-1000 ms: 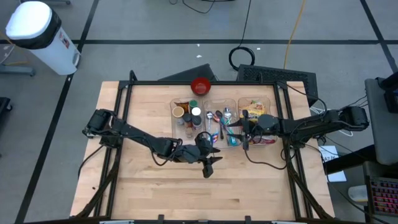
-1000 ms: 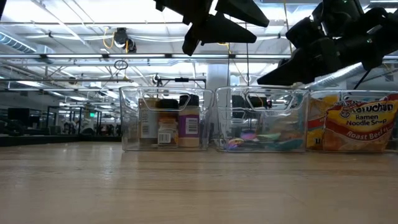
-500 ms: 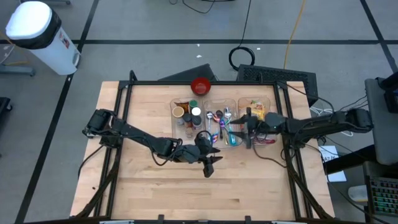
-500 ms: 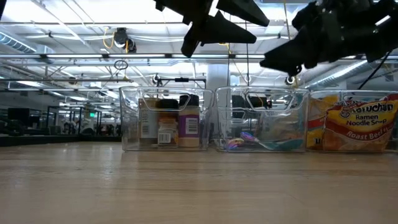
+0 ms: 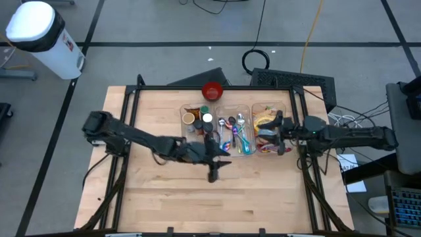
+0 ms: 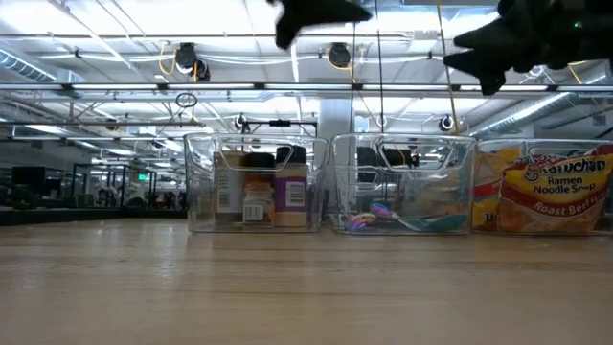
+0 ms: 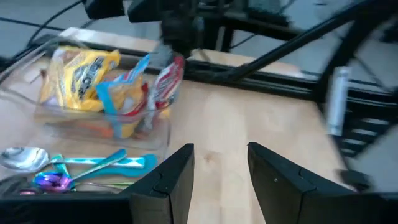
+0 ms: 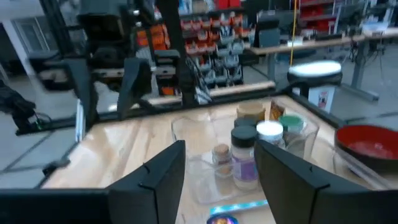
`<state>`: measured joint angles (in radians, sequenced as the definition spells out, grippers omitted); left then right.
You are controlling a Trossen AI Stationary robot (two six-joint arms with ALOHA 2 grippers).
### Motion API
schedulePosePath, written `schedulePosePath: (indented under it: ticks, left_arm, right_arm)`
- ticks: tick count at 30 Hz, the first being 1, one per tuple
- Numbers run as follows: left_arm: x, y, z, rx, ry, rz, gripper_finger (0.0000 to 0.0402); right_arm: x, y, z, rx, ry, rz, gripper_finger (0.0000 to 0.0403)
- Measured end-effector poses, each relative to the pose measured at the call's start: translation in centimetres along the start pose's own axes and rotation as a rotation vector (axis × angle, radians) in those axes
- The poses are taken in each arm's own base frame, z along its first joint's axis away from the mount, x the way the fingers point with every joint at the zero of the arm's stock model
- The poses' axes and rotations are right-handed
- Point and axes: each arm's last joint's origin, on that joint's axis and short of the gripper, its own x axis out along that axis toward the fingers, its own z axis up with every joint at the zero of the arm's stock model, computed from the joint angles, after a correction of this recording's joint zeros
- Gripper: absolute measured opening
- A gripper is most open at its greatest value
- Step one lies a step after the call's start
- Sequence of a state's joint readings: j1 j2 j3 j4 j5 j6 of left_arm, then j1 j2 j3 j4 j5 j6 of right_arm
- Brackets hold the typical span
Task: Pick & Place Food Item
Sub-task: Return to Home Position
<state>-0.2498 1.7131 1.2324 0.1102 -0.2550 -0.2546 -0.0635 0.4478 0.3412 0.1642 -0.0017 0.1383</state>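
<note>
Three clear bins stand in a row on the wooden table (image 5: 158, 197). The right bin (image 5: 266, 128) holds food packets, among them a ramen noodle soup packet (image 6: 556, 192) leaning against the bin's front wall; the packets also show in the left wrist view (image 7: 93, 74). My right gripper (image 5: 273, 128) hovers above this bin, open and empty (image 8: 221, 168). My left gripper (image 5: 217, 164) hangs in front of the middle bin, above the table, open and empty (image 7: 221, 168).
The left bin (image 5: 197, 125) holds jars and spice bottles (image 8: 249, 149). The middle bin (image 5: 237, 131) holds coloured spoons (image 7: 62, 168). A red bowl (image 5: 212, 90) sits behind the bins. Bare wood lies in front of the bins and to the left.
My right gripper has drawn back from over the middle bin toward the table's right edge and risen, now standing over the packet bin. My left gripper has risen, mostly leaving the low view's top, and shifted a little toward the table's left.
</note>
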Motion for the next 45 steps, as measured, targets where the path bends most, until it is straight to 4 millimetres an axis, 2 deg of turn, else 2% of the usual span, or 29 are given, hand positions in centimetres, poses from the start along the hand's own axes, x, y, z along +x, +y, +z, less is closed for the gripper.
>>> schedulePosePath:
  ticks: [5,10,15,19,22,25,29,33,35,41,45]
  left_arm:
    - [-6.1,0.2,3.5,0.07,0.001,-0.061,0.0159]
    - [-12.0,-0.6,5.2,0.204,-0.037,0.008,0.0159]
    - [-16.7,-0.9,5.2,0.335,0.007,0.021,0.0159]
    - [-19.3,-0.3,4.2,0.421,0.123,0.004,0.0159]
    - [-19.6,0.2,3.3,0.38,0.169,0.047,0.0159]
    - [-18.6,0.8,1.7,0.366,0.18,0.131,0.0159]
    - [-16.9,2.7,-1.8,0.369,0.218,0.282,0.0159]
    - [-17.1,5.3,-4.9,0.264,0.139,0.359,0.0159]
    - [-17.3,6.5,-6.5,0.222,0.087,0.334,0.0159]
    - [-19.3,9.2,-9.6,0.193,-0.18,0.114,0.0159]
    - [-20.8,10.7,-11.7,0.161,-0.255,0.127,0.0159]
  right_arm:
    - [-1.4,0.1,0.4,0.0,-0.039,0.005,0.0187]
    - [-2.2,0.1,0.4,-0.005,-0.045,0.007,0.0189]
    - [-3.0,0.0,0.2,-0.077,-0.026,0.003,0.0188]
    - [-3.4,0.0,0.2,-0.098,-0.035,-0.008,0.0191]
    - [-3.6,-0.1,0.3,-0.097,-0.051,-0.029,0.0191]
    - [-3.6,0.0,0.3,-0.094,-0.049,-0.026,0.019]
    - [-3.6,-0.1,-0.2,-0.031,-0.002,-0.025,0.0188]
    - [-3.6,-0.1,-0.5,-0.042,0.032,-0.026,0.0191]
    - [-3.6,-0.1,-0.6,-0.058,0.038,-0.027,0.0192]
    - [-3.6,-0.1,-0.5,-0.072,0.036,-0.026,0.0193]
    - [-3.7,-0.1,-0.6,-0.072,0.038,-0.022,0.0189]
